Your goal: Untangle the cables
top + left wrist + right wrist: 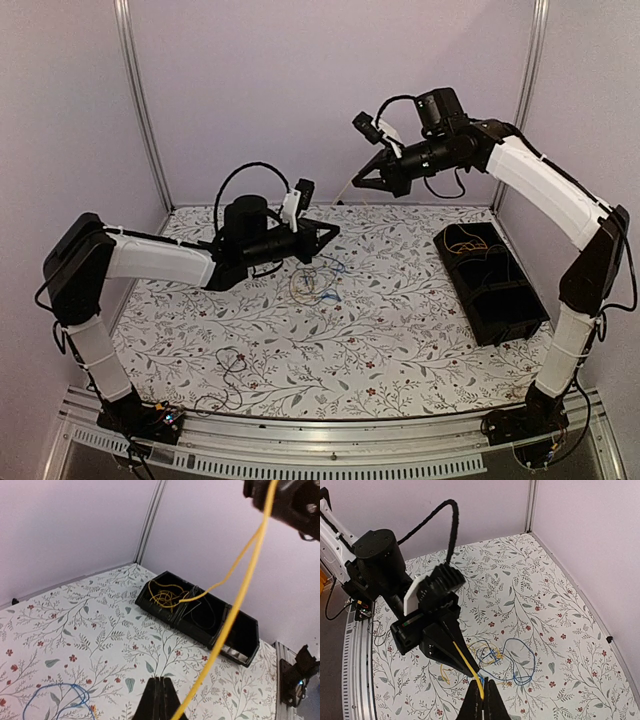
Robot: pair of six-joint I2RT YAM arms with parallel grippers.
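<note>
No text, brand, number or sign readable from any of my cameras. Small coloured strip on body of my left gripper: too blurred to read.

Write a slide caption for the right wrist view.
Left gripper and right gripper both clamp one yellow cable, held above the blue cable on the table.

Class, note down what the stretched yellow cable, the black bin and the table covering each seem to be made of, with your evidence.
The yellow cable: likely plastic-sheathed wire; smooth, uniformly coloured, bends freely yet pulls nearly straight.
The black bin: probably moulded plastic; thin rigid walls and dividers, slight sheen.
The table covering: printed cloth or vinyl, hard to tell which; flat floral pattern, matte.
</note>
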